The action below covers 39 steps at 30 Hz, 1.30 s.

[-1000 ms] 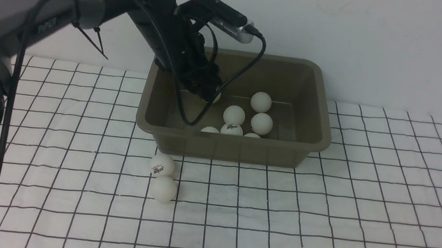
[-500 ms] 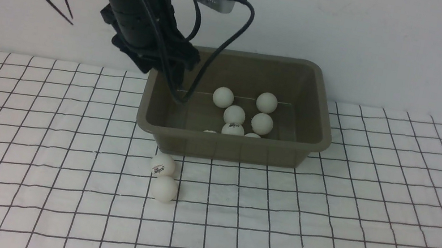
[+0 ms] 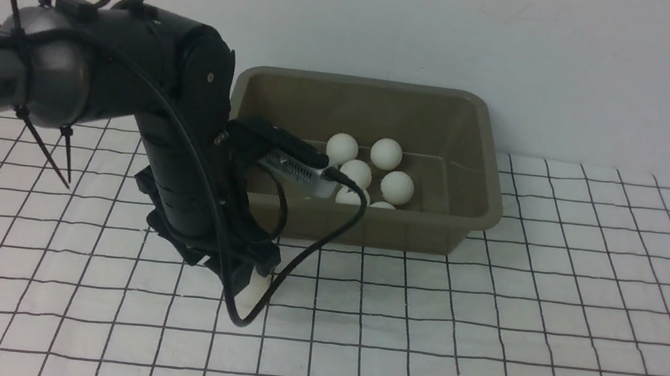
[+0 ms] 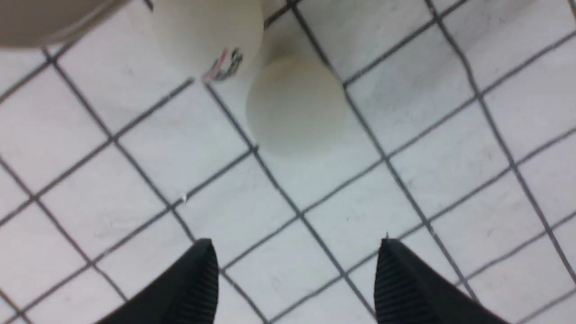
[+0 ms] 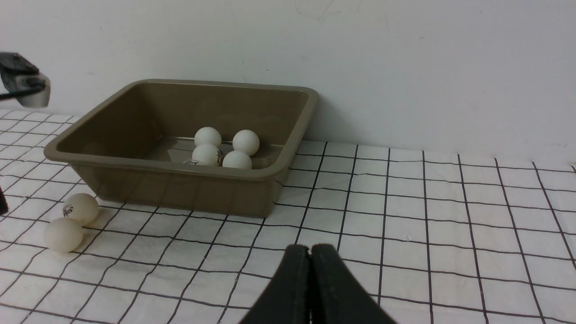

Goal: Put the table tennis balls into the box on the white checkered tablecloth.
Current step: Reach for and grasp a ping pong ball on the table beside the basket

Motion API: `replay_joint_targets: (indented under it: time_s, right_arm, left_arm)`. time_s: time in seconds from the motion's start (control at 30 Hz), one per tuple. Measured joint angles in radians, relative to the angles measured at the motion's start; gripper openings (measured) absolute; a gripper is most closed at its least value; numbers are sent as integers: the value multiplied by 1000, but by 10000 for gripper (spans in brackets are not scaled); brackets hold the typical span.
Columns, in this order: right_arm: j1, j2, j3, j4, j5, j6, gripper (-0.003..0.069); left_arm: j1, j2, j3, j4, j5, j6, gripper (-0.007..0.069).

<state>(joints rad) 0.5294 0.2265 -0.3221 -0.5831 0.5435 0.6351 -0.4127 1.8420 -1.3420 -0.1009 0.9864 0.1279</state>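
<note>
Currently left gripper (image 4: 295, 245) gapes empty, plain ball (image 4: 297, 103) just ahead of its jaws; right gripper (image 5: 310, 248) clenched shut.

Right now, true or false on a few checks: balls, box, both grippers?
1. A logo ball and a plain ball lie on the cloth outside the box. True.
2. The left gripper is clamped on a ball. False: its jaws stand open and empty over the cloth, near the plain ball.
3. The right gripper is shut and holds nothing. True.
4. The box is empty. False: several balls sit inside it.
</note>
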Motion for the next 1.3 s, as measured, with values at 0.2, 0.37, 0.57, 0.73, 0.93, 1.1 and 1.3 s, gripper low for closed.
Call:
replay_joint_targets:
  time_s: [0.2, 0.37, 0.57, 0.73, 0.93, 1.1, 1.3]
  right_arm:
    - [0, 0, 0, 0, 0, 0, -18]
    - [0, 0, 0, 0, 0, 0, -18]
    - [0, 0, 0, 0, 0, 0, -18]
    - [0, 0, 0, 0, 0, 0, -18]
    - [0, 0, 0, 0, 0, 0, -18]
    - [0, 0, 0, 0, 0, 0, -18]
    - [0, 0, 0, 0, 0, 0, -18]
  left_arm:
    - [-7, 35, 3, -28, -94, 2, 419]
    - [-7, 85, 3, -30, -129, 20, 419]
    - [-7, 110, 3, -44, -157, 36, 419]
    - [-7, 135, 3, -46, -177, 50, 419]
    - [-7, 146, 3, -83, -210, 95, 419]
    - [-7, 151, 3, -95, -232, 106, 419]
    - [-7, 165, 3, -97, -234, 107, 419]
